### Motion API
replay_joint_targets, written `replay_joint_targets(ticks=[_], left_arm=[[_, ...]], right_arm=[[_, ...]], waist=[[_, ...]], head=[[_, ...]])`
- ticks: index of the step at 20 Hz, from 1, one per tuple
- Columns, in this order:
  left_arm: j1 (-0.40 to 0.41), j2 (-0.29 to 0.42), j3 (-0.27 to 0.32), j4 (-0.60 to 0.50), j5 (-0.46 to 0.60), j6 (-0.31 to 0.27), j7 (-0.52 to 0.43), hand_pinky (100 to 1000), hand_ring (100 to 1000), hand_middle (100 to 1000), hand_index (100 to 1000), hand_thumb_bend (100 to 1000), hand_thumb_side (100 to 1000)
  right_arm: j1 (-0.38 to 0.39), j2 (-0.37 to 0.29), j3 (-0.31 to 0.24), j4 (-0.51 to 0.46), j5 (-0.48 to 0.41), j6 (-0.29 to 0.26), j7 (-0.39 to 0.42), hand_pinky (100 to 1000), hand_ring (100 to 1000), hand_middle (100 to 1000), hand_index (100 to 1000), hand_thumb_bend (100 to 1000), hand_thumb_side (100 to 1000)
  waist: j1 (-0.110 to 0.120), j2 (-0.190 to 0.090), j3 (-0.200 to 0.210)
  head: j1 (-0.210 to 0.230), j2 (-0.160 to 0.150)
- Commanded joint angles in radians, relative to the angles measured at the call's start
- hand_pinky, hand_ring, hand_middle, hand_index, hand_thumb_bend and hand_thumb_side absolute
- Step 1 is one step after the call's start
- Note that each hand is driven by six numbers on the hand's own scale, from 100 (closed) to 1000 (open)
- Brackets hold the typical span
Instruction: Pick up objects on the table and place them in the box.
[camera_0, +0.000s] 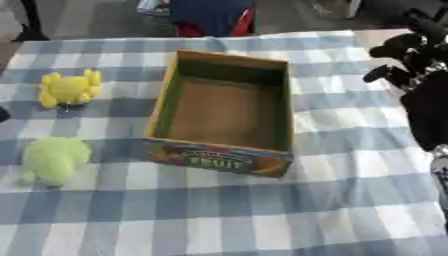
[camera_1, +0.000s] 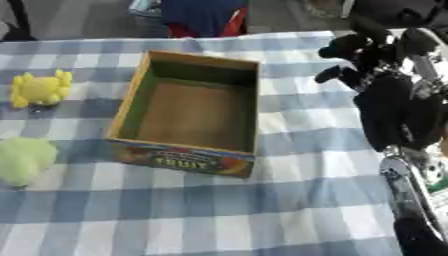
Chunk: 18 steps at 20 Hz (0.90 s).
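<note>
Box (camera_0: 223, 112) sits empty, nothing placed yet. Yellow toy (camera_0: 68, 89) and green plush (camera_0: 54, 159) wait on the tabletop (camera_0: 262, 215) to its left. Your right hand (camera_1: 367, 50) hovers, fingers curled, holding nothing.

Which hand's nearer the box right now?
Right. The right hand hangs beside the box's far right corner, fingers curled, holding nothing. The left hand is barely in view at the left edge.

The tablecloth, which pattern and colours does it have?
Blue and white checks on the tablecloth, best in the left eye view.
</note>
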Motion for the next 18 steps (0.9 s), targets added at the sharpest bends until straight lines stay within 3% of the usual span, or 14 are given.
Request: replay_joint_targets(ticks=[1, 8, 18], left_arm=[[-0.023, 0.059, -0.022, -0.014, -0.012, 0.006, -0.076, 469, 795, 775, 937, 832, 909], [-0.042, 0.06, -0.066, -0.014, -0.005, 0.005, -0.256, 533, 858, 838, 976, 835, 891], [-0.076, 0.04, -0.126, 0.01, 0.086, 0.051, -0.375, 562, 883, 864, 1000, 838, 807]], right_arm=[[-0.005, -0.025, -0.003, -0.021, 0.002, -0.002, 0.002, 554, 731, 661, 848, 100, 1000], [-0.003, -0.023, 0.0, -0.021, 0.008, 0.005, 0.006, 554, 733, 660, 848, 100, 1000], [-0.002, -0.019, 0.005, -0.021, 0.017, 0.012, 0.013, 552, 734, 659, 847, 100, 1000]], waist=[[0.001, -0.019, -0.002], [0.002, -0.019, -0.001], [0.004, -0.015, -0.005]], head=[[0.002, -0.002], [0.013, -0.007], [0.028, -0.017]])
